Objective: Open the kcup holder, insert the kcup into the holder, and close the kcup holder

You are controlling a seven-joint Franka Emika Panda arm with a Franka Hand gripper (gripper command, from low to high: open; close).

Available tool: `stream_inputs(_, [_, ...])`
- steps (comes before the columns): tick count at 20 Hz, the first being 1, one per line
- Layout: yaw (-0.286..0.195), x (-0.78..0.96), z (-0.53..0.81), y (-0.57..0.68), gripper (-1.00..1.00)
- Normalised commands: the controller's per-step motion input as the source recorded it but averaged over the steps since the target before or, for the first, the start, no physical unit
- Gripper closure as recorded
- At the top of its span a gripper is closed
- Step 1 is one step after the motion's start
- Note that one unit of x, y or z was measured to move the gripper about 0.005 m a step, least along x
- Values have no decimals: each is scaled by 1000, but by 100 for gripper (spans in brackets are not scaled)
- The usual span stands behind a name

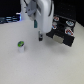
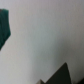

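Arm at the black holder, pod waiting on the desk — the opening step looks to be the one in hand.

The gripper [image 1: 40, 35] hangs low just beside the near corner of the kcup holder [image 1: 63, 31], which sits toward the far edge of the desk [image 1: 45, 67] on the exterior view's right, its pale handles facing out. The kcup [image 1: 20, 46], white with a green top, stands upright on the desk well apart from the holder, toward the exterior view's left. I cannot tell how wide the jaws stand; the blur hides them, and nothing appears to be held. The wrist view shows only pale desk and dark blurred shapes at its borders. The holder appears shut, so the next move probably calls for bringing the fingertips onto a handle and pulling, before fetching the pod.
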Motion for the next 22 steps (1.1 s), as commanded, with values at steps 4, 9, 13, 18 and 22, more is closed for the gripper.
stream_inputs(4, [-226,-349,-281,-486,-100])
stream_inputs(9, [-227,-370,-356,-498,-100])
stream_inputs(13, [-236,-363,-454,-504,-100])
stream_inputs(18, [-218,-352,-481,-533,-100])
stream_inputs(22, [-224,-297,-469,-501,-100])
